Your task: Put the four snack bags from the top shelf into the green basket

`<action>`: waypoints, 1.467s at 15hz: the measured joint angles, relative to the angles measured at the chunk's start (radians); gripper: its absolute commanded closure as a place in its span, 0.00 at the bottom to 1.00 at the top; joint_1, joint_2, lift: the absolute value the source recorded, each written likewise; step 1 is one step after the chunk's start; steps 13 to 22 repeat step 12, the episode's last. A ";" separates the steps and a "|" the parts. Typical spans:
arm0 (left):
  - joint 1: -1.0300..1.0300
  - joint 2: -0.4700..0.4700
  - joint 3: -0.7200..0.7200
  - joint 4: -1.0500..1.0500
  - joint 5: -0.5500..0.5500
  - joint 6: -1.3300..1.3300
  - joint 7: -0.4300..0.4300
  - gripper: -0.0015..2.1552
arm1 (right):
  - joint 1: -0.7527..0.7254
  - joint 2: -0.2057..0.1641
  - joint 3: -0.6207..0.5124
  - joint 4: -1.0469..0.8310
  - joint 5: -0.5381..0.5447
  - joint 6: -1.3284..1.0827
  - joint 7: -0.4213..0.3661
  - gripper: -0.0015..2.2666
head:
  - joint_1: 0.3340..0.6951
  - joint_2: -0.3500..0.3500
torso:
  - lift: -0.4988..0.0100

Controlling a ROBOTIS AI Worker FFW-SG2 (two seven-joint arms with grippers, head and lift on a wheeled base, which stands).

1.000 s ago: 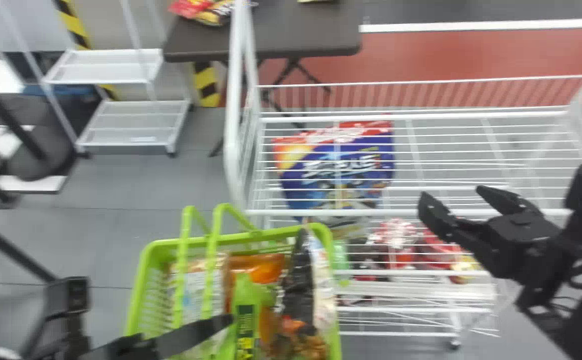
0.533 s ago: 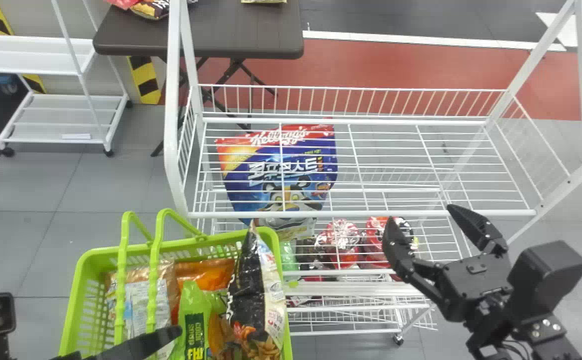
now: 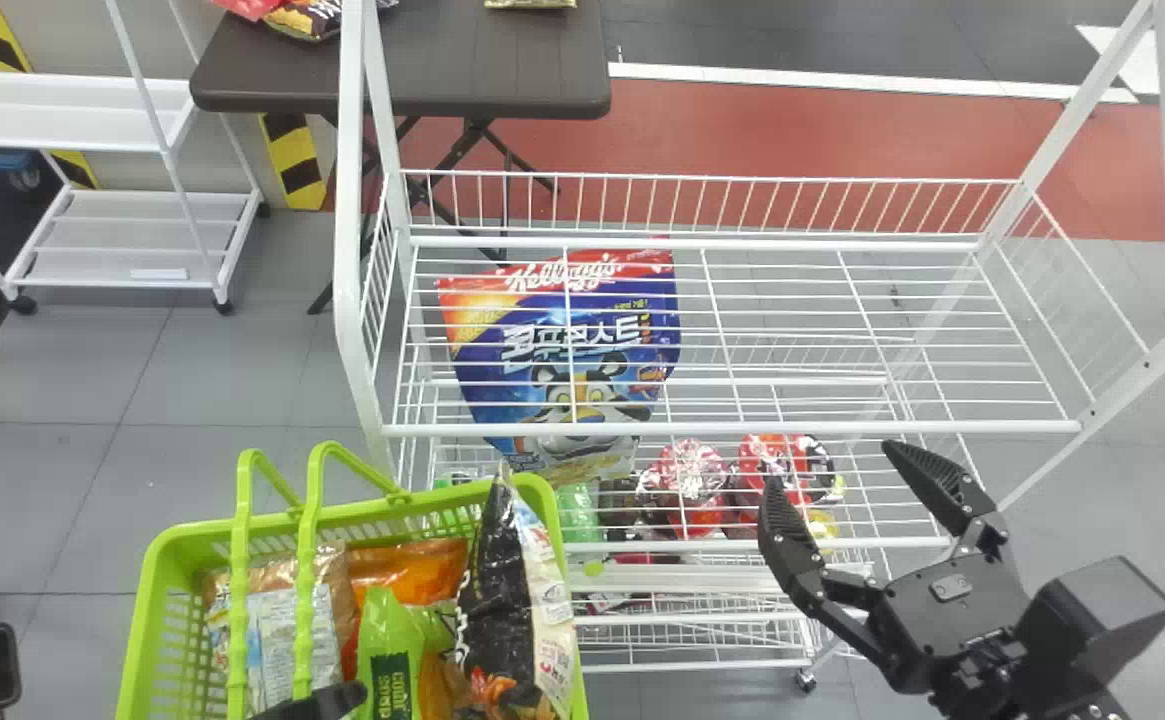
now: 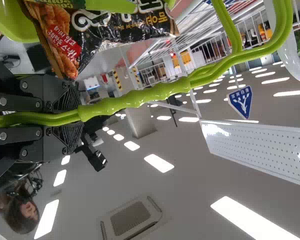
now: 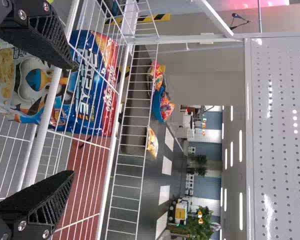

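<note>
Left gripper point(image 3: 314, 704): jaws clamped right on the handle point(image 4: 140, 97)!
Right gripper point(image 3: 832, 468): jaws wide apart, near the top shelf point(image 3: 732, 428)'s front edge.
Green basket point(image 3: 147, 600): there's the black snack bag point(image 3: 497, 600), upright, with the orange bag point(image 3: 412, 570), green bag point(image 3: 387, 630) and silver-backed bag point(image 3: 277, 620) alongside.
Tiger cereal bag point(image 3: 562, 350): lying below the top shelf's wires.

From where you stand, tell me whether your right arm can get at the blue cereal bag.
Probably not from above: the top wire shelf lies over the blue cereal bag. From the front it looks likelier: the bag's near end shows past the front rail, and the right gripper is open and empty.
</note>
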 measured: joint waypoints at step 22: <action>0.022 0.000 0.006 -0.015 -0.010 0.002 0.000 1.00 | 0.005 0.000 -0.007 0.002 -0.001 0.001 -0.011 0.03 | 1.00 0.39 | 0.98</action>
